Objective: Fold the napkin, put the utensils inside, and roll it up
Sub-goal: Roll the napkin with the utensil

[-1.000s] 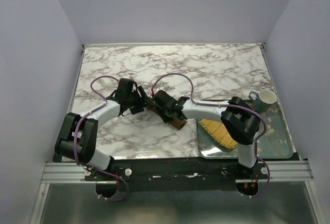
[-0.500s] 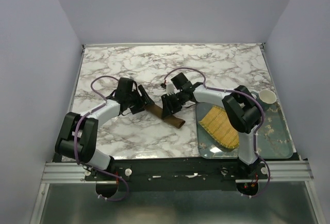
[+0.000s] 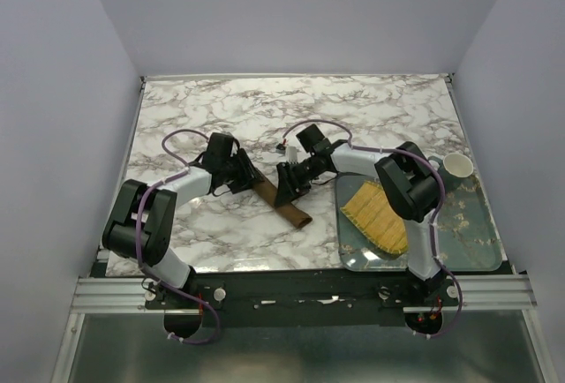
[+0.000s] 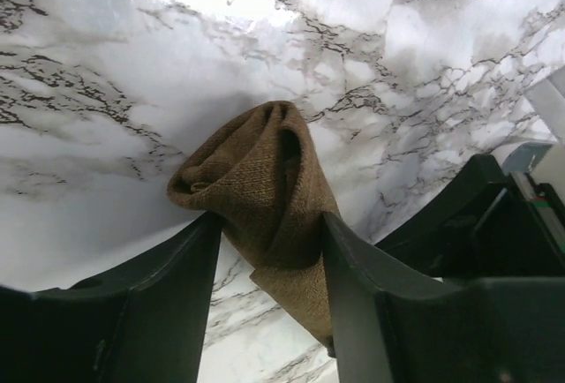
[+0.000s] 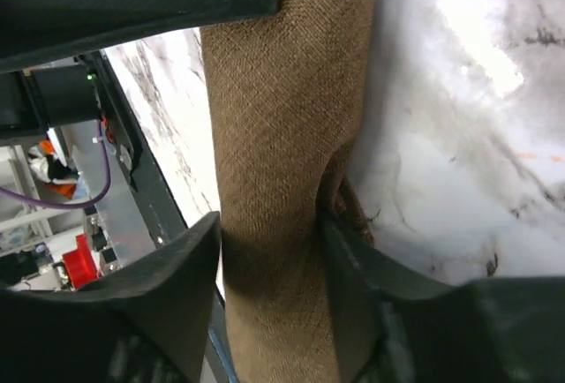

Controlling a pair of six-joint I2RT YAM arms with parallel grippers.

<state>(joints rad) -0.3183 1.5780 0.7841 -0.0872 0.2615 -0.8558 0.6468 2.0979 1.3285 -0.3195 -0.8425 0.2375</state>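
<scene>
We see our left pincer (image 4: 269, 224) clamped on one end of the rolled napkin (image 3: 296, 215), our right pincer (image 5: 270, 240) squeezing it further along, roll lying on the marble surface (image 3: 371, 109)

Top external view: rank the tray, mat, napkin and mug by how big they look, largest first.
1. tray
2. mat, lying on the tray
3. napkin and mug: too close to rank. The rolled napkin is longer but thin, while the mug is compact.
</scene>
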